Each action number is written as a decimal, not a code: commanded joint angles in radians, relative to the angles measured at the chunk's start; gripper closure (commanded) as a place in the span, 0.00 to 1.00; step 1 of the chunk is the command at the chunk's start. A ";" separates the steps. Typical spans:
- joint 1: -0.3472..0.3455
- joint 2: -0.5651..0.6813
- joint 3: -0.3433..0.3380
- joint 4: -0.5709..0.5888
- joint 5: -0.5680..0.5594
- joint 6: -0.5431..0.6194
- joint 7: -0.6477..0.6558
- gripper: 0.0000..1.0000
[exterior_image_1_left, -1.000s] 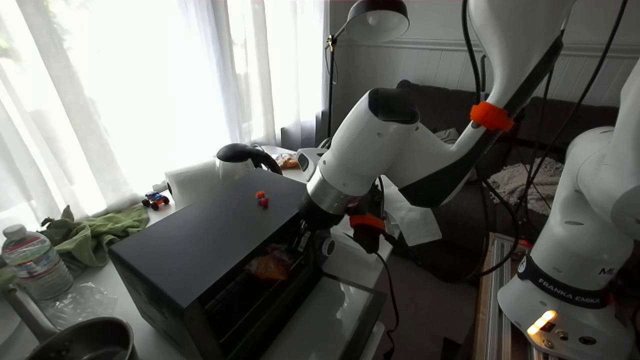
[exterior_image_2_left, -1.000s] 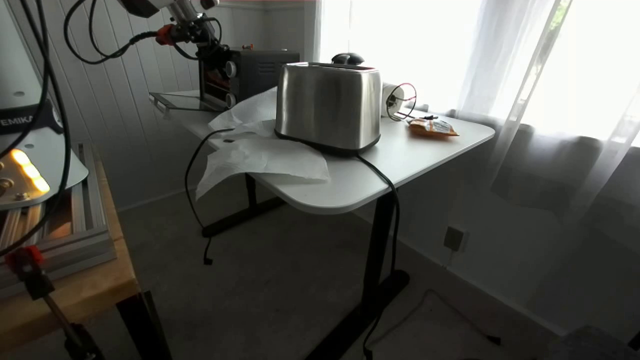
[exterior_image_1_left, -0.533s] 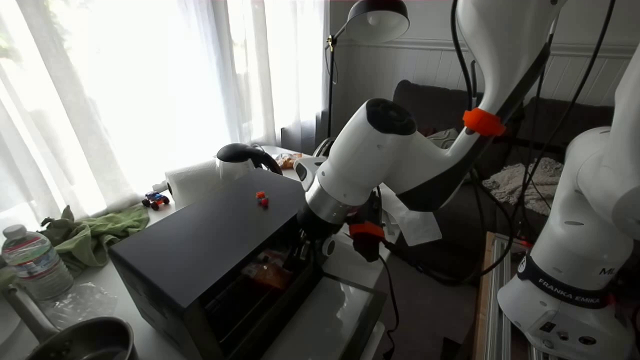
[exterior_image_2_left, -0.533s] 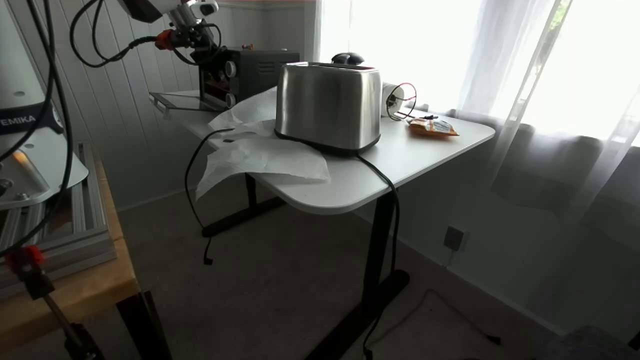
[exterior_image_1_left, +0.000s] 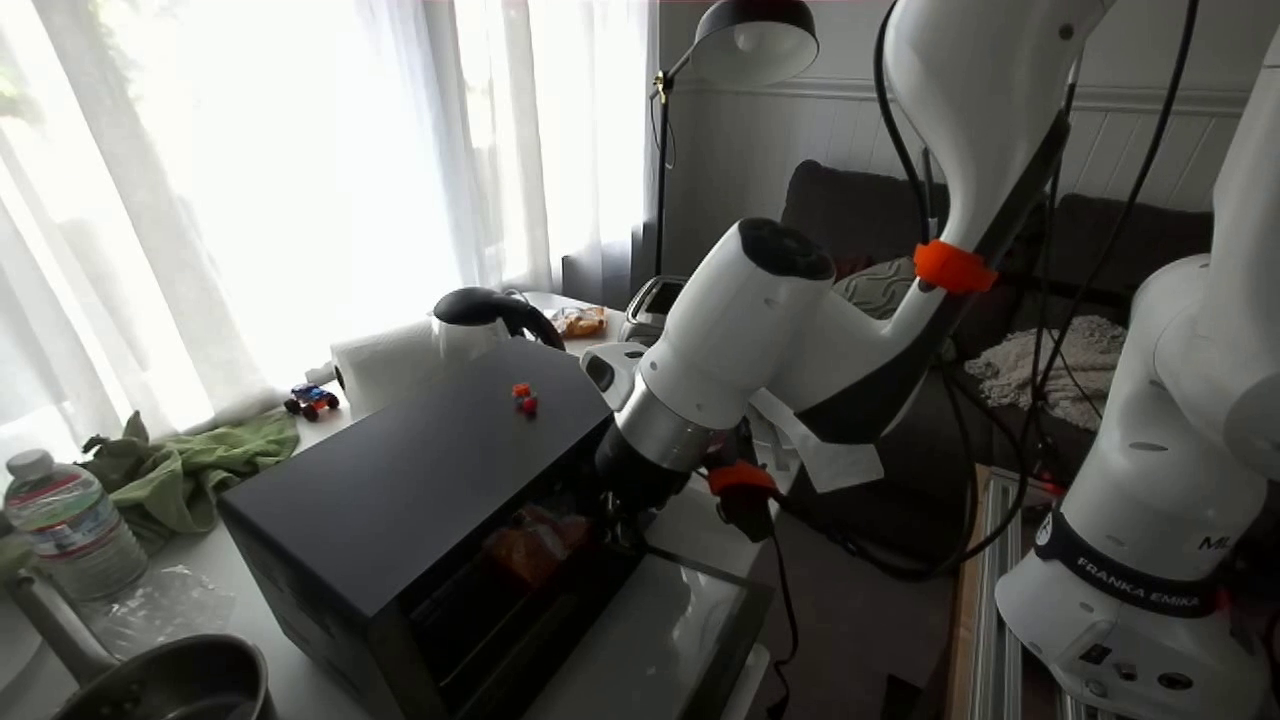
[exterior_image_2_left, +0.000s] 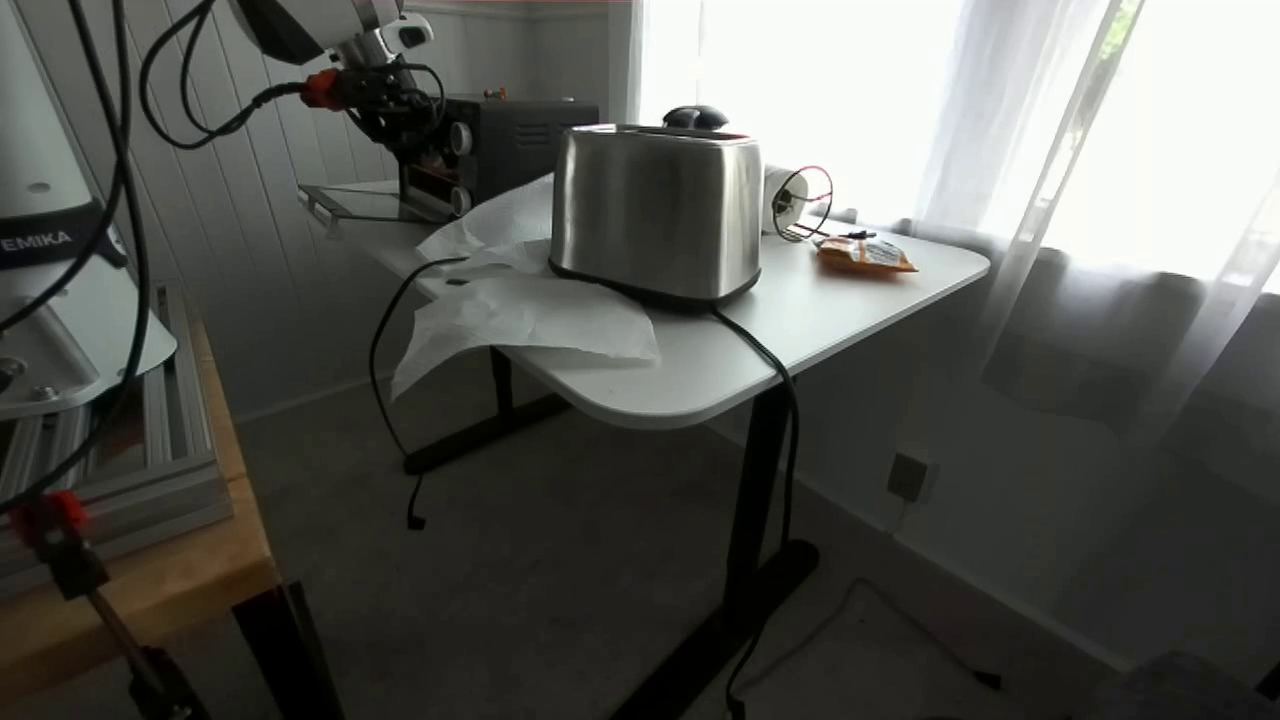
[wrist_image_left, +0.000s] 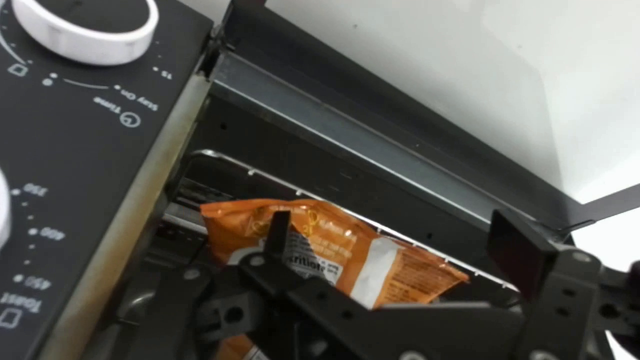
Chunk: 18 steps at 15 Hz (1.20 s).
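Peeking past our wide-apart fingers (wrist_image_left: 520, 250), we see an oven (exterior_image_1_left: 425, 470), open door (exterior_image_1_left: 650, 630), white knob (wrist_image_left: 86, 37) and, inside, an orange bag (wrist_image_left: 345, 245).

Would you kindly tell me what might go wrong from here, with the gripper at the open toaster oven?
The gripper stands open over the orange bag, so a finger might snag it and drag it. The bag lies along the front edge of the wire rack; a nudge could perhaps slip it off. The gripper is also near the lowered oven door, which it might bump.

3 views share the oven (exterior_image_1_left: 420, 465) — wrist view close, facing inside.
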 joint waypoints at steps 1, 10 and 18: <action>-0.025 0.042 0.027 -0.030 0.049 0.065 -0.125 0.00; -0.015 -0.065 0.043 -0.051 0.087 0.014 -0.135 0.00; -0.015 -0.054 0.165 -0.136 0.370 -0.034 -0.280 0.00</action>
